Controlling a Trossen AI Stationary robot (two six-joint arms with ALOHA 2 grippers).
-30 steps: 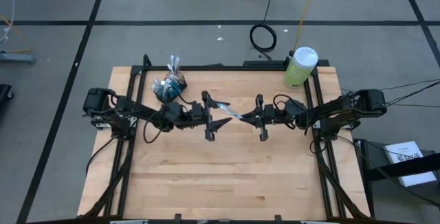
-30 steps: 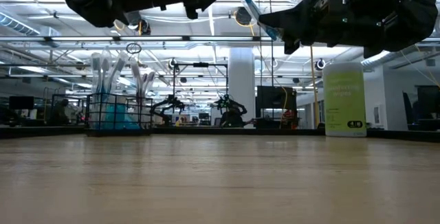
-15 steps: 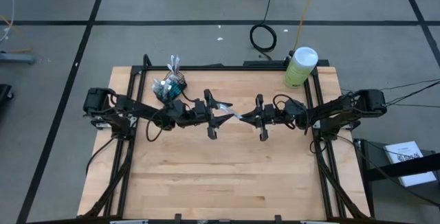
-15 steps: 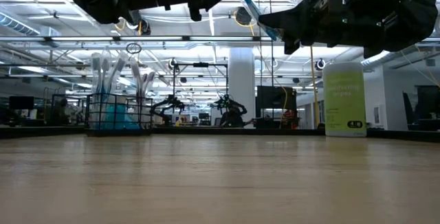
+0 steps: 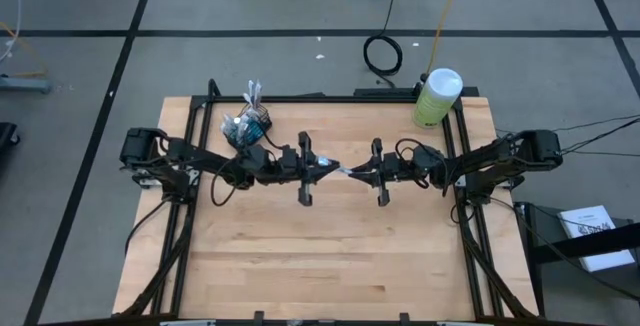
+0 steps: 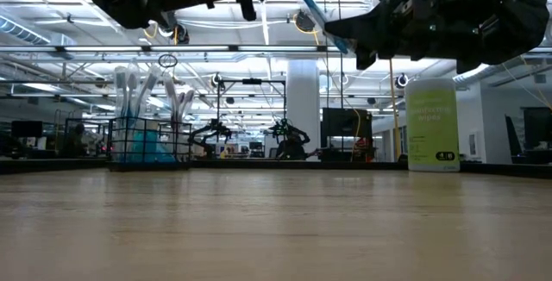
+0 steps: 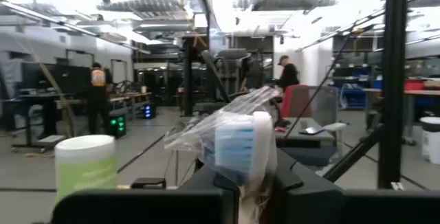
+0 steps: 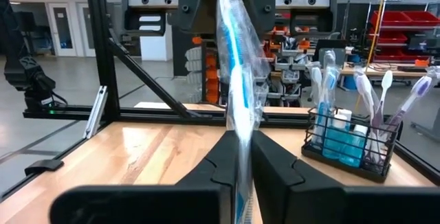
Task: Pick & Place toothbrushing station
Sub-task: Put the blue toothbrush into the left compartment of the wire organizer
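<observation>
A blue-and-white toothbrush in a clear plastic wrapper (image 5: 338, 169) hangs at a slant in the air between my two grippers, above the middle of the table. My left gripper (image 5: 322, 168) is shut on its brush-head end. My right gripper (image 5: 356, 173) is shut on its handle end. The dark wire-mesh holder (image 5: 250, 124) stands on the table at the far left, with several toothbrushes upright in it; it also shows in the right wrist view (image 8: 350, 141). My left gripper pinches the wrapped brush-head end (image 7: 237, 145) between its two fingers. The fingers come level from the table's left, at a slant to the brush. The brush is clear of the table. My right gripper pinches the wrapped handle (image 8: 239, 141) between its two fingers. The fingers come level from the table's right, at a slant to the brush, which reaches away from them toward the left gripper.
A pale green canister with a white lid (image 5: 437, 96) stands at the table's far right corner. The black frame rails (image 5: 330, 97) run along the table's far edge and sides. People and benches show in the room beyond the table.
My left gripper has gone a little toward the table's right, onto the brush's head end, and its fingers have shut on it. My right gripper has kept the toothbrush still in the air.
</observation>
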